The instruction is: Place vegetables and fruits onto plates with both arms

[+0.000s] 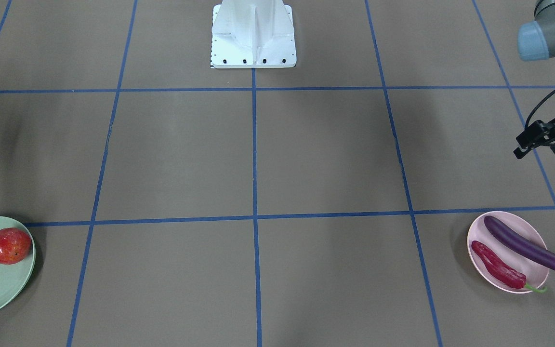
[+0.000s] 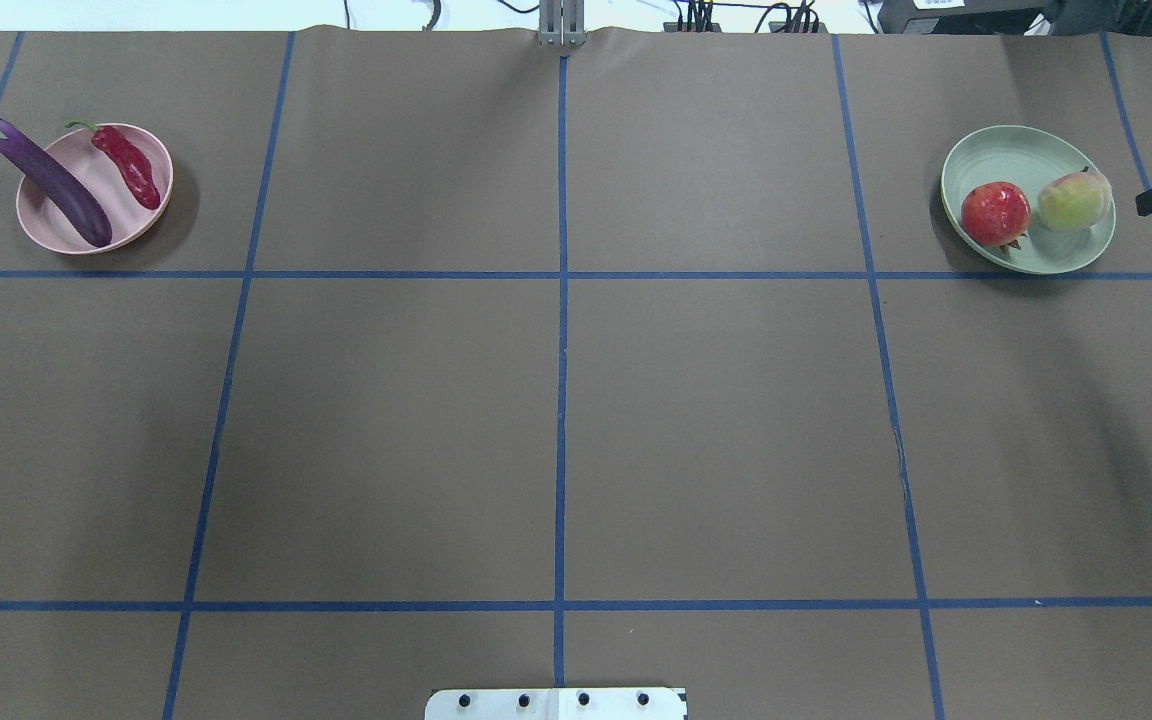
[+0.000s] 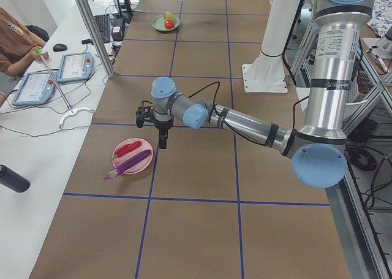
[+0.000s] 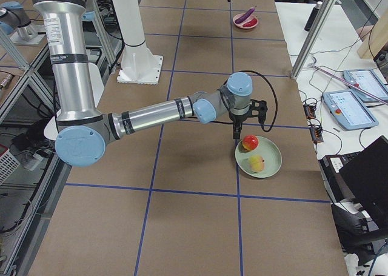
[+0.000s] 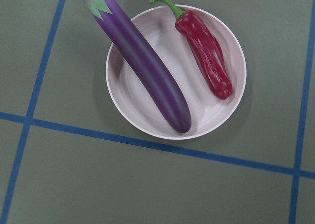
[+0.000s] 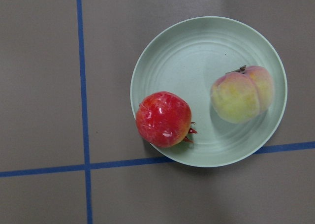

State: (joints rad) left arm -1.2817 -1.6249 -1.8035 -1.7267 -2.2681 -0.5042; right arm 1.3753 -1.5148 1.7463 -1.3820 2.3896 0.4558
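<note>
Eggplant [image 5: 147, 71] and chili pepper [image 5: 206, 56] are lying on the pink plate [image 5: 202, 111], pomegranate [image 6: 163, 118] and peach [image 6: 242, 93] on the green plate [image 6: 197, 51], seemingly sorted by kind, while the left end effector [image 3: 162, 143] and right end effector [image 4: 237, 135] are hovering alongside, both spread open.

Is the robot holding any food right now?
No, nothing is held. The long purple eggplant and red chili pepper lie on the pale pink plate; the round red fruit and yellow-pink peach on the mint green plate.
</note>
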